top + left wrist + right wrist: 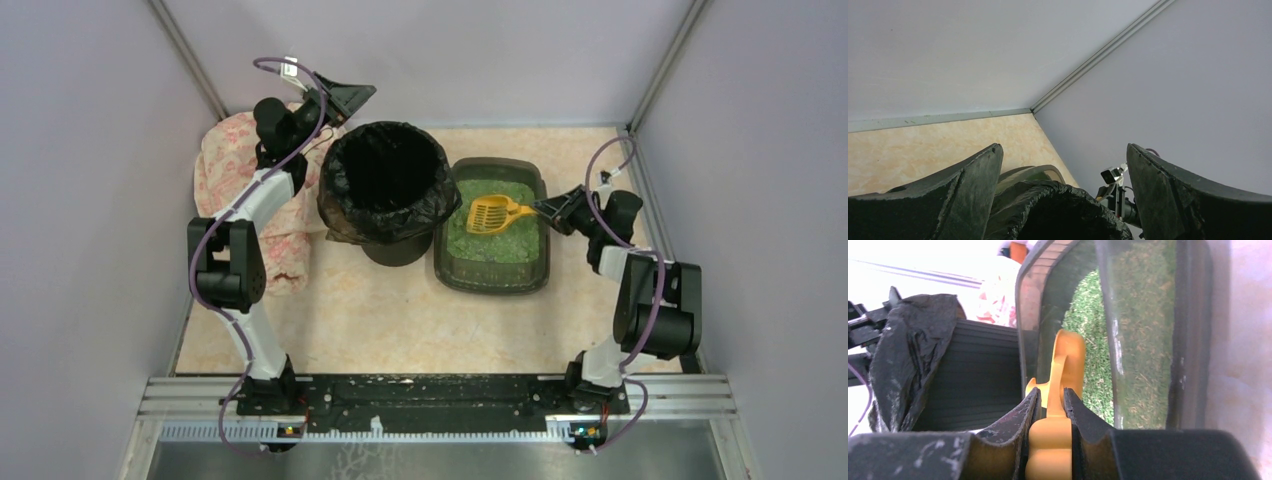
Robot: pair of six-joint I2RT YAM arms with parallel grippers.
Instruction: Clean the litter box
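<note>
Right fingers pinching scoop, left fingers wide, empty, litter box long axis near-far

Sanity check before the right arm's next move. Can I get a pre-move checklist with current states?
1. Right end effector shut on yellow scoop handle: ok.
2. Scoop head above the litter box granules: ok.
3. Anything in the scoop: cannot tell.
4. Black-bagged bin mouth open, beside the box: ok.
5. Left end effector open and empty: ok.
</note>
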